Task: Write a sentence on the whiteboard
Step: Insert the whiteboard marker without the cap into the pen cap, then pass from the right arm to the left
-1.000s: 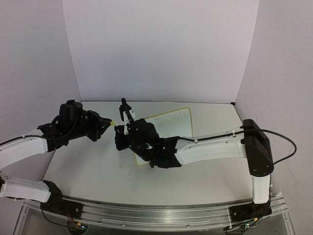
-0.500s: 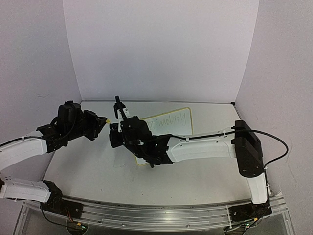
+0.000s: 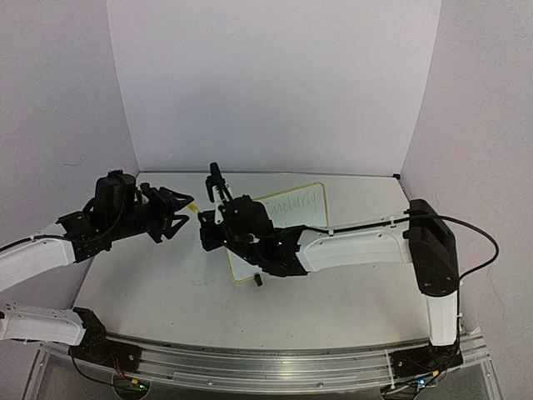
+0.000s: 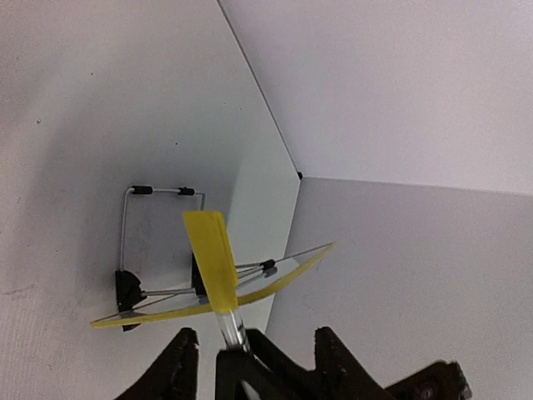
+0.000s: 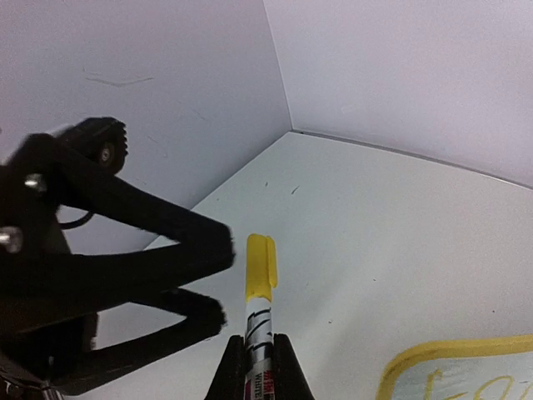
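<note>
The right claw (image 5: 258, 346) is pinched tight on the silver barrel of a marker (image 5: 259, 327), whose yellow cap (image 5: 259, 267) is seated on the tip and points away from the wrist toward the other arm. The left claw (image 3: 186, 210) stands with its two black fingers (image 5: 196, 243) spread apart, one above and one below the line of the marker. In the right wrist view the cap's end lies just beside their tips. From the left wrist camera the cap rises between the spread fingers, and whether either pad touches it cannot be told. Nothing is gripped on that side. The two claws face each other above the left-centre of the worktop (image 3: 150, 283), the left arm reaching in from the left and the right arm stretched across from the right. Under and behind the right arm's wrist sits the whiteboard (image 3: 306, 218), white with a pale yellow rim. From the left wrist view it is seen nearly edge-on, propped on a thin wire stand (image 4: 125, 225) with small black clips. The sentence (image 3: 293, 202) is a faint, thin scrawl across the board's far part, too slight to read. Its lower lines are hidden by the arm. Plain pale walls (image 3: 275, 83) close in the back and both sides.
</note>
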